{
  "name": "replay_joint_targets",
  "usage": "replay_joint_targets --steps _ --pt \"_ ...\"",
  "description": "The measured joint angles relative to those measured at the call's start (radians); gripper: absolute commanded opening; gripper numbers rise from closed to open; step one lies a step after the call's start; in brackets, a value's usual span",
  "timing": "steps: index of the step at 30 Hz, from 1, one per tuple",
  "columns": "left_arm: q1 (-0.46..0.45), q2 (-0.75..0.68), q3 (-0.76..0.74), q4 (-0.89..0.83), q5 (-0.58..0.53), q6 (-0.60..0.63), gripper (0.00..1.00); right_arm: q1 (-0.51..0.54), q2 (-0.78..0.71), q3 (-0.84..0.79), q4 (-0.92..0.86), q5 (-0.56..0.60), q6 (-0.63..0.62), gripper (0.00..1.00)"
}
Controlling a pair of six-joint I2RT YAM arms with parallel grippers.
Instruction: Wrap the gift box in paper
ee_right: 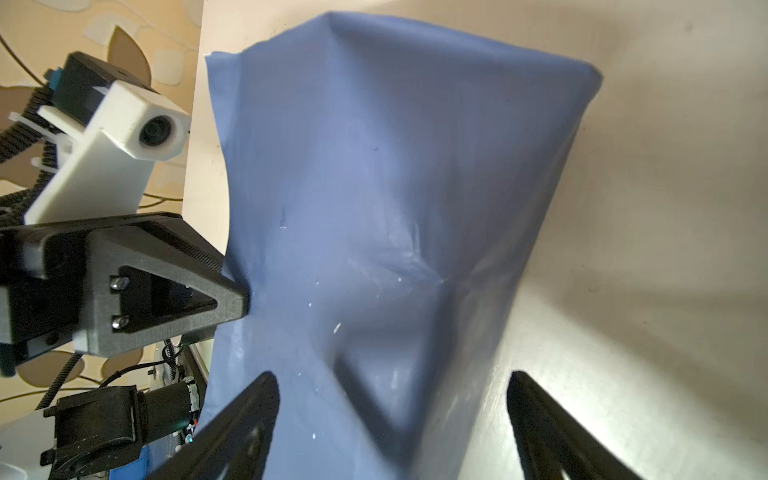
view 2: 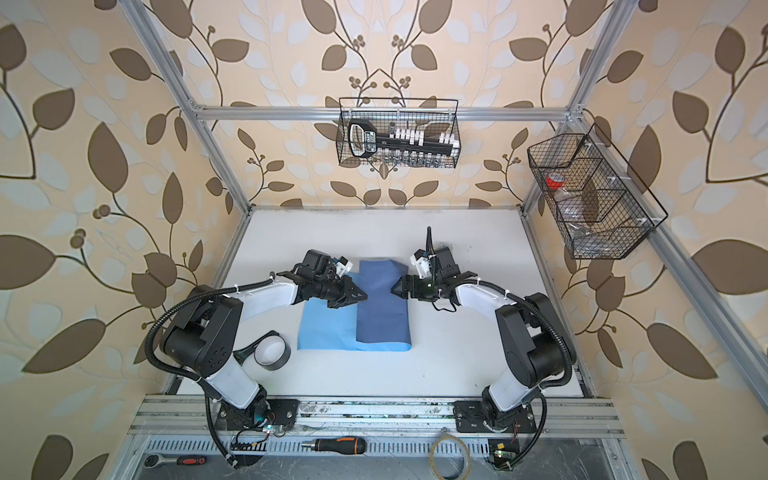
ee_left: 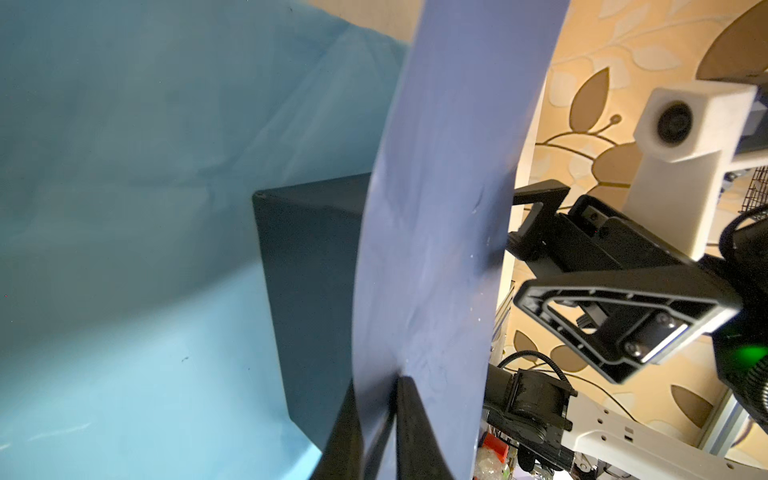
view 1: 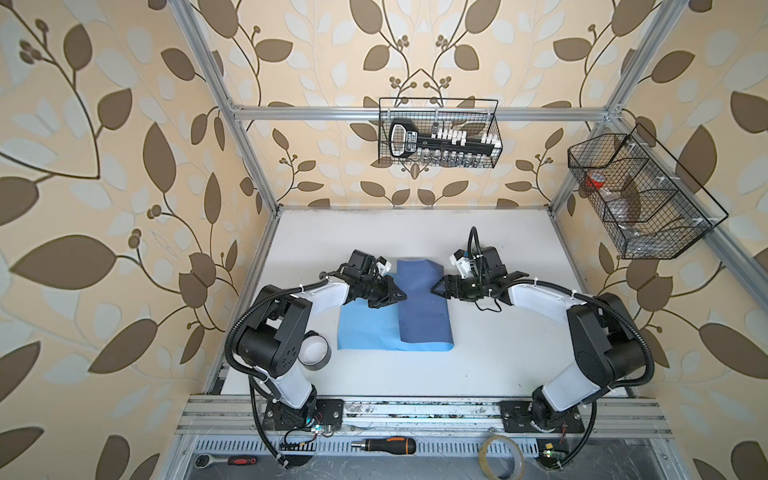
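White table (view 1: pixel 374 237), one paper (view 1: pixel 424 316), one box (ee_left: pixel 307 291): left hand (view 1: pixel 402 296) pinches paper, right hand (view 1: pixel 434 288) wide.

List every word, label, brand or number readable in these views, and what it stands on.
No text reads clearly enough to quote.
White label on the black tool rack in the wire basket: lettering present, too blurred to read in both top views.
The paper, gift box and screwdriver: no print visible.
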Motion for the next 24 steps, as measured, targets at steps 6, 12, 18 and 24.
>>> replay_joint_targets --steps 6,12,18,24 --pt "0.000 0.000 0.000 0.000 0.000 0.007 0.13 0.000 0.048 0.001 0.003 -0.026 0.001 0.80" --pt "0.000 0.000 0.000 -0.001 0.000 0.009 0.13 -0.004 0.069 0.005 0.009 -0.052 -0.001 0.76" --pt "0.001 0.002 0.002 -0.001 0.002 0.009 0.14 -0.008 0.078 0.008 0.011 -0.065 -0.005 0.72" --pt "-0.005 0.014 0.007 -0.001 -0.018 0.004 0.37 -0.008 0.078 0.005 0.021 -0.063 -0.006 0.70"
